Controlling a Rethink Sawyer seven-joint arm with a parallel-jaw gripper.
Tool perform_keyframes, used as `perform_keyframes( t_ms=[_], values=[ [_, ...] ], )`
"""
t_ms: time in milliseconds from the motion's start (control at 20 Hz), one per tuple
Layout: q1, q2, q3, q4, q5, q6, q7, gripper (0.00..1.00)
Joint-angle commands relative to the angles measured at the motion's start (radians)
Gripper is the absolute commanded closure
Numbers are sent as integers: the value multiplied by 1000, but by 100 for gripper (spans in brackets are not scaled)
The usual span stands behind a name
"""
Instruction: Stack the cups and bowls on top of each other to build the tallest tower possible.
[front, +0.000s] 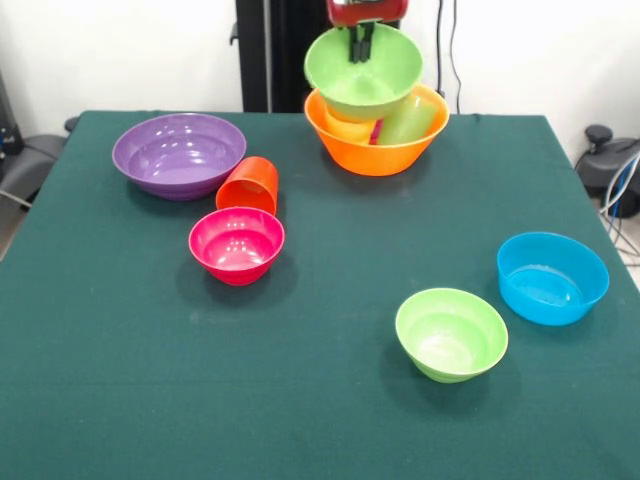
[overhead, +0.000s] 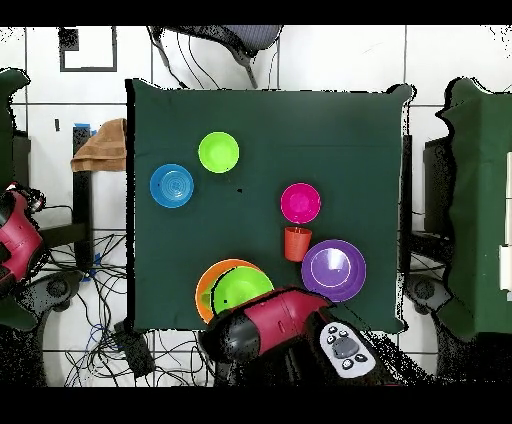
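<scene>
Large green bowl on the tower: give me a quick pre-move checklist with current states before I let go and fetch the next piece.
1. Large green bowl sits level: not ok, it tilts toward the camera on the tumblers inside the large orange bowl.
2. End effector inside the green bowl: ok; open or shut: shut.
3. Orange-red cup ready to grasp: not ok, it lies on its side between the purple bowl and the pink-red bowl.
4. Small green bowl and blue bowl upright, standing free: ok.
5. Purple bowl upright: ok.
</scene>
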Motion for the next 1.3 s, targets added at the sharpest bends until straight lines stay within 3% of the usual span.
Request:
perform_keyframes(
  t_ms=[50, 750, 950, 1150, 1300],
  values=[
    [26, 55, 53, 11, 6, 68, -21, 100],
    [70, 72, 28, -38, -24, 6, 25, 100],
    [69, 46, 31, -28, -10, 13, 21, 100],
    [31, -39, 61, 18, 14, 24, -19, 100],
    [-35, -171, 121, 107, 44, 4, -77, 100]
  ],
)
